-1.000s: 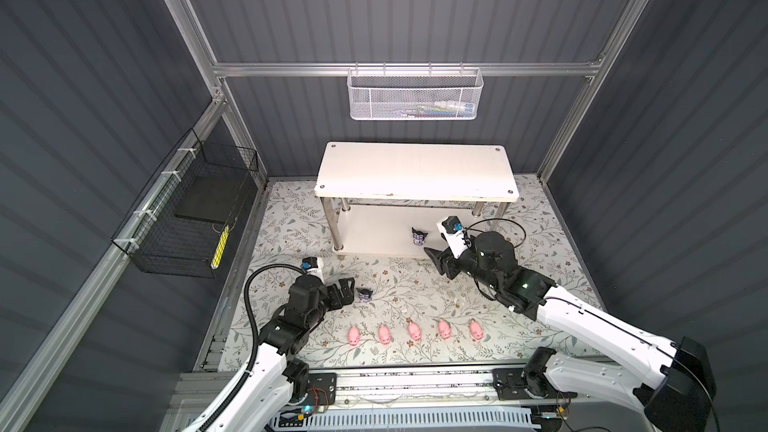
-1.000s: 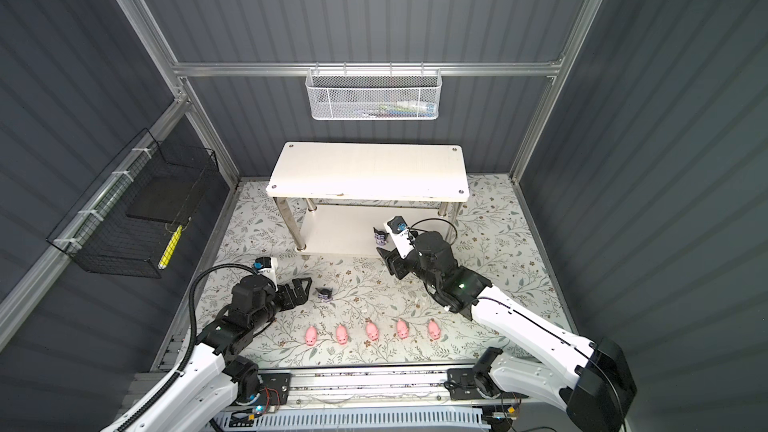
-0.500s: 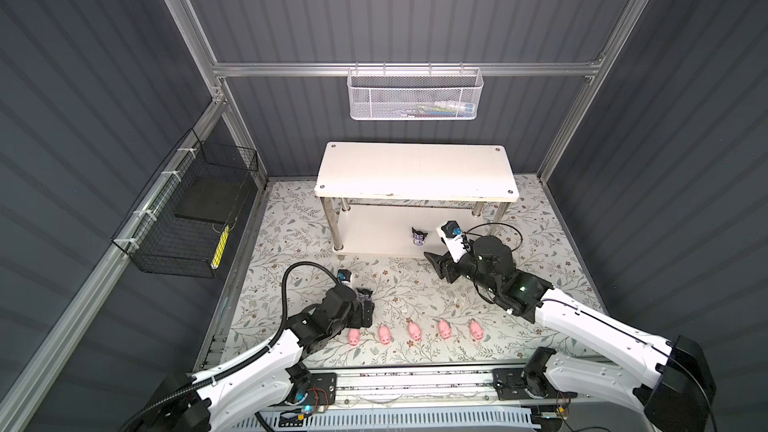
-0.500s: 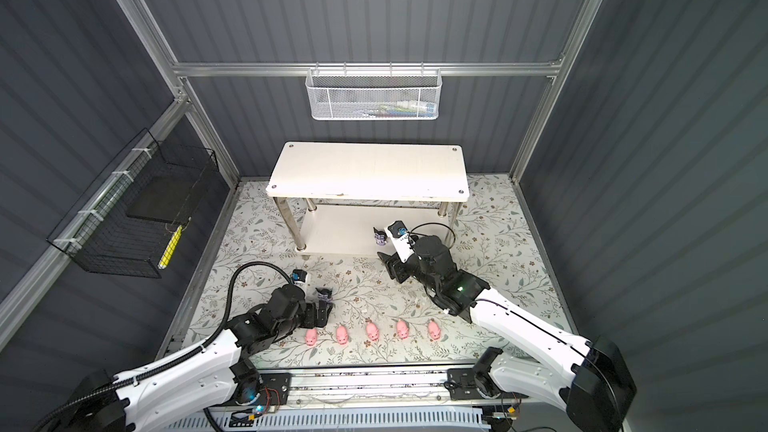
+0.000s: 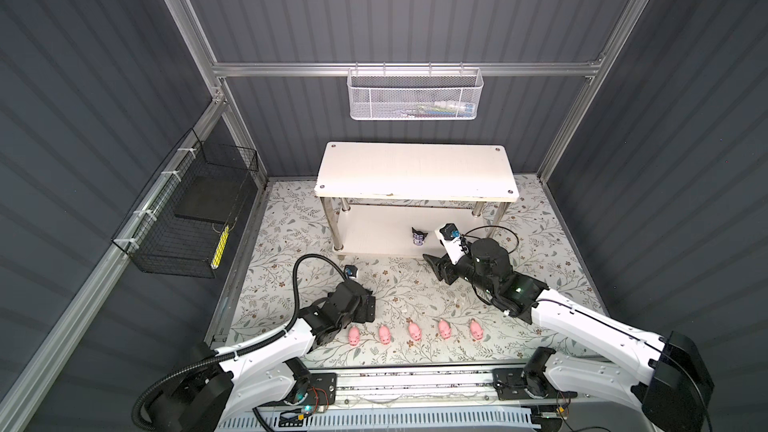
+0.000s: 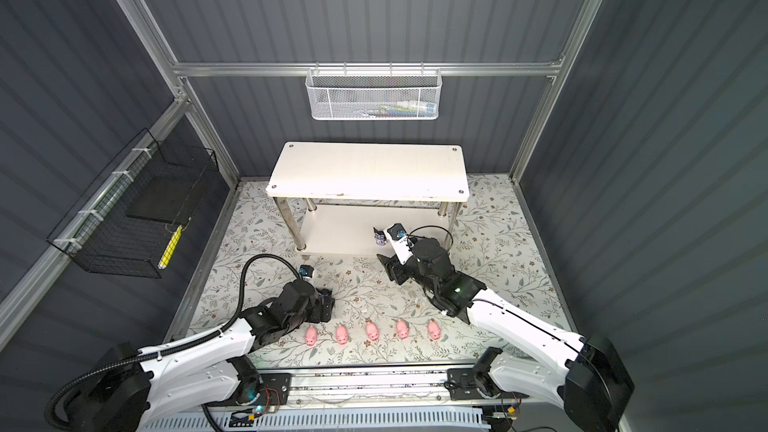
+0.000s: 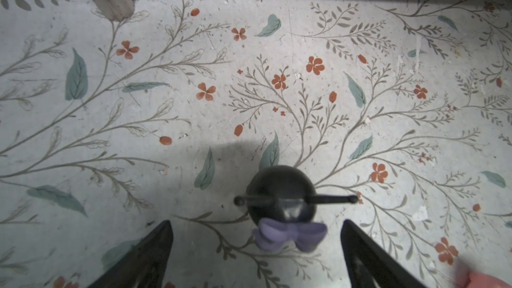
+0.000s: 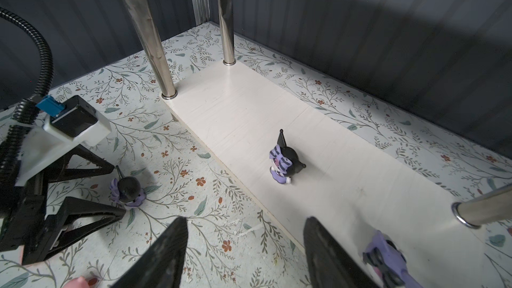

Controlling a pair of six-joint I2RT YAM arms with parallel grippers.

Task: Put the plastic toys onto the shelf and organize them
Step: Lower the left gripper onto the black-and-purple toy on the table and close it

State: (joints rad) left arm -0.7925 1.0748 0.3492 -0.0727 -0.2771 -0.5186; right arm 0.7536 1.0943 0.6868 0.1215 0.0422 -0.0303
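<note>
Left gripper [image 7: 256,221] — fingers [image 7: 155,253] stood spread astride dark figure [image 7: 281,198] on worktop [image 7: 360,51]; best centred, then closed low on body; right gripper [image 8: 246,218] — fingers [image 8: 166,250] spread, empty.

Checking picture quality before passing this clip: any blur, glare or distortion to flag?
Left wrist view: the dark figure close to the lens is soft, with a grey shadow beside it on the sharper floral mat. Right wrist view: wide-lens bending curves the shelf legs; the near purple figure is blurred. In both top views the shelf's top board is bright, nearly washed out.
</note>
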